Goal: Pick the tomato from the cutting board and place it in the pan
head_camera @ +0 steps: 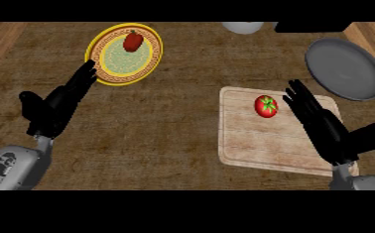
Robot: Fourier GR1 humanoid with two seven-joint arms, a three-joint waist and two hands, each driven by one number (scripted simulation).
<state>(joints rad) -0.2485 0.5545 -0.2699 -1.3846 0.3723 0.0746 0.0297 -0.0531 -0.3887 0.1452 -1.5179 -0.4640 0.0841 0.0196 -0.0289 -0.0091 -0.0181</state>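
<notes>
I'm seeing pan (343, 69) running off right edge, tomato (266, 106) red, green-capped — right hand (322, 124) hovering open beside it, left hand (57, 105) open.

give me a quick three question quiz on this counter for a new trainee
1. True or false: the tomato lies on the cutting board.
2. Which hand is nearer the tomato? A) left hand B) right hand
3. Short answer: are the right hand's fingers curled round the tomato?

Key
1. True.
2. B.
3. No, they are straight, beside the tomato.
</notes>
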